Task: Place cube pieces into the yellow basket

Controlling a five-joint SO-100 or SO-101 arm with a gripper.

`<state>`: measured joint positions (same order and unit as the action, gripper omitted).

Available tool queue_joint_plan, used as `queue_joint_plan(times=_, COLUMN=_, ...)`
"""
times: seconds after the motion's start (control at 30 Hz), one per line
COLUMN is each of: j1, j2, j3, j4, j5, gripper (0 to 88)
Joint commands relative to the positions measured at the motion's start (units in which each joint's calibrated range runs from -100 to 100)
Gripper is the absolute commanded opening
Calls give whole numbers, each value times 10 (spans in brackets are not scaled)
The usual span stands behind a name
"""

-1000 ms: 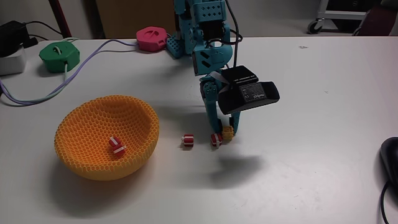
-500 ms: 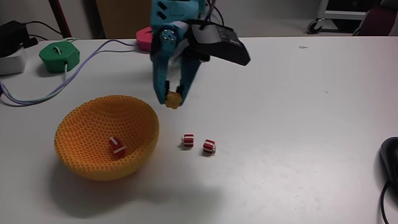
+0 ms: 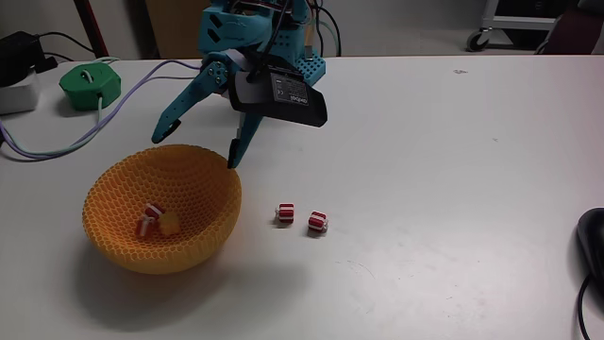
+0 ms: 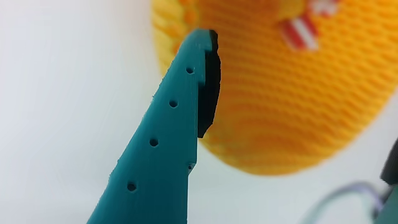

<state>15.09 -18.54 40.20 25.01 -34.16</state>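
The yellow basket [image 3: 193,247] stands at the table's front left in the fixed view. Inside it lie two red-and-white cube pieces [image 3: 147,220] and a yellow-orange cube piece [image 3: 171,223], close together. Two more striped cube pieces [image 3: 286,213] [image 3: 318,223] rest on the table just right of the basket. My gripper [image 3: 195,146] hangs open over the basket's far rim, nothing between its fingers. In the wrist view one teal finger [image 4: 165,149] crosses the basket's mesh wall [image 4: 280,124], and two striped cube pieces show inside.
A green puck [image 3: 90,85] with a lilac cable [image 3: 57,146] sits at the back left, and a pink puck [image 3: 225,57] lies behind the arm base. A black object [image 3: 593,241] lies at the right edge. Bare white table stretches to the right.
The gripper lifted the yellow-orange cube off the table, carried it left over the basket and opened. That cube now lies in the basket, and the two striped cubes there have shifted left.
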Motion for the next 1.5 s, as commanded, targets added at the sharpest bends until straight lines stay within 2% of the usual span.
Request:
queue_joint_plan(times=0.0, j1=-58, j2=-14, j3=-36, j4=6, j5=-51, gripper=503)
queue_joint_plan(times=0.13, j1=-184, j2=-14, j3=-31, j4=-18, j5=-147, gripper=488)
queue_joint_plan(times=0.27, j1=-276, j2=41, j3=62, j4=-190, j5=-198, gripper=487)
queue_joint_plan(times=0.63, j1=-272, j2=190, j3=91, j4=-324, j5=-211, gripper=441)
queue_joint_plan(times=1.3, j1=-217, j2=344, j3=-54, j4=-356, j5=-190, gripper=362)
queue_joint_plan(times=1.37, j1=-217, j2=346, j3=-53, j4=-356, j5=-199, gripper=301)
queue_joint_plan(times=1.4, j1=-219, j2=346, j3=-50, j4=-355, j5=-206, gripper=239)
queue_joint_plan(times=1.47, j1=-220, j2=346, j3=-46, j4=-347, j5=-211, gripper=31)
